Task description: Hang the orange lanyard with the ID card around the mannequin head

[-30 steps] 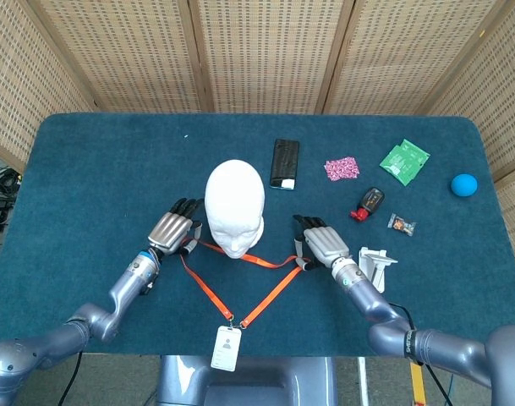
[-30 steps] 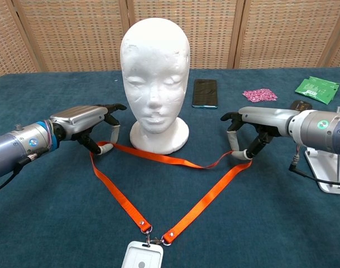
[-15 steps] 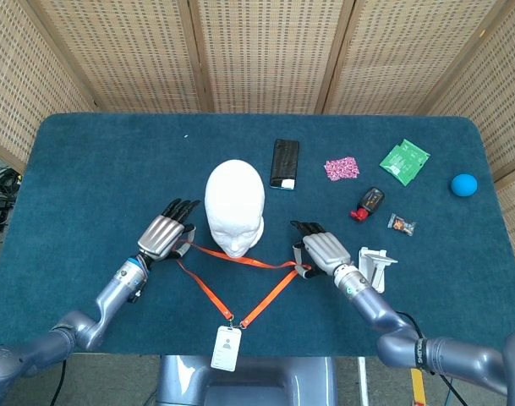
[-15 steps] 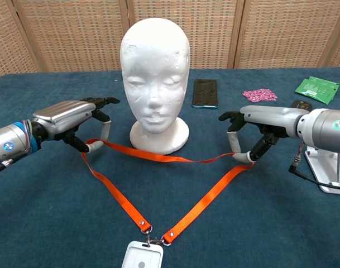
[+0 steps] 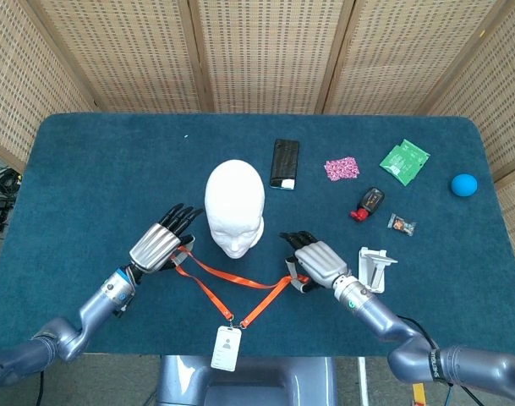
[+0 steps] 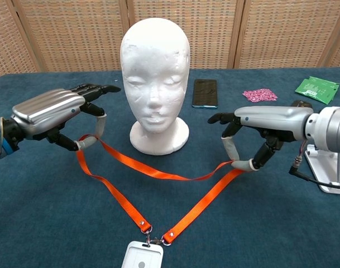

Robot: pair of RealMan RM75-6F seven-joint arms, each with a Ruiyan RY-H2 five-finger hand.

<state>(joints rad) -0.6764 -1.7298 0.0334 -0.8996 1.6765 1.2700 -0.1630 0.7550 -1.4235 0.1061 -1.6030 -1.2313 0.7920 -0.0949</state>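
Observation:
The white mannequin head stands upright mid-table, also in the chest view as the mannequin head, facing me. The orange lanyard lies in front of it as a triangle, and its ID card hangs over the table's near edge. My left hand pinches the strap's left corner, the other fingers spread. My right hand pinches the right corner. In the chest view the left hand and right hand hold the lanyard just off the cloth, sagging between them, with the ID card at the bottom.
A black phone lies behind the head. To the right are a pink packet, a green packet, a blue ball, a small red-black object, a wrapped snack and a white stand beside my right hand. Wicker screens surround the table.
Both hands have drawn back from the mannequin's base toward me, carrying the strap's corners. The left hand also moved outward and up, and the strap now sags between them.

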